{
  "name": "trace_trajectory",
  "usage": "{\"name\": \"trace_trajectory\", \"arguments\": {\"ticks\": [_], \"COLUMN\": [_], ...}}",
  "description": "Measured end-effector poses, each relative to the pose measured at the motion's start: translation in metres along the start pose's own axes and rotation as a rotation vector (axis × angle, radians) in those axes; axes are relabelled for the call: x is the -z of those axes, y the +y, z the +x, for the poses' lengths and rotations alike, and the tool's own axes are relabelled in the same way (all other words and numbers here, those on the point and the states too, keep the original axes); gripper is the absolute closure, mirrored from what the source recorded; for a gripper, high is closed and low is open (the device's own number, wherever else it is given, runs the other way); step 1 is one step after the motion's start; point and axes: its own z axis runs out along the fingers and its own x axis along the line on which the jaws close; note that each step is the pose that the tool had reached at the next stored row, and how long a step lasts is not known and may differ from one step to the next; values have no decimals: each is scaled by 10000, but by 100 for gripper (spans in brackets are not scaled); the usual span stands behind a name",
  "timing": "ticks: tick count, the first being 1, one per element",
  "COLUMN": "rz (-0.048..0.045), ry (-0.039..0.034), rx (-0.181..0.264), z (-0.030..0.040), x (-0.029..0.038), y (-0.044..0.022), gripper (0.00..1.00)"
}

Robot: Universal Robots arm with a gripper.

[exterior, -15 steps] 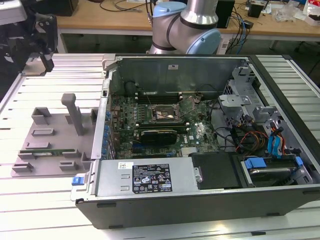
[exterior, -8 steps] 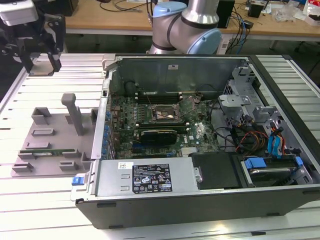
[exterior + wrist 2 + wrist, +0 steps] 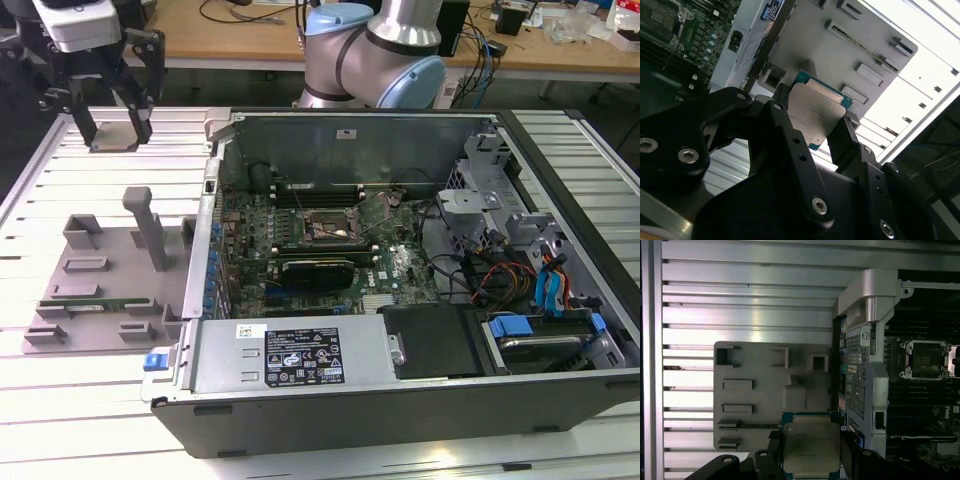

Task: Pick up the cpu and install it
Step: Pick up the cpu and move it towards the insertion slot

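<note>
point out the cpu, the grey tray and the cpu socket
cpu [image 3: 811, 447]: first wrist view, middle of its metal top
grey tray [image 3: 762, 390]: first wrist view, bare flat part
cpu socket [image 3: 925, 360]: first wrist view, its open middle

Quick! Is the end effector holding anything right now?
The end effector is closed, holding the cpu by its two opposite edges.

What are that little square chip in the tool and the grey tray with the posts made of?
The cpu has a top that looks like silver-grey metal, with a dull, soft sheen. Its rim is blue-green, probably circuit board. The grey tray looks like matte moulded plastic: even colour, no glare, though painted metal cannot be ruled out.
</note>
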Motion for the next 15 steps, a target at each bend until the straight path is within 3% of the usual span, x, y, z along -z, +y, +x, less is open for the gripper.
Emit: {"name": "trace_trajectory", "arguments": {"ticks": [15], "rz": [1], "ry": [4], "rx": [0], "z": [-438], "x": [-19], "y": [-9], "gripper": [45]}}
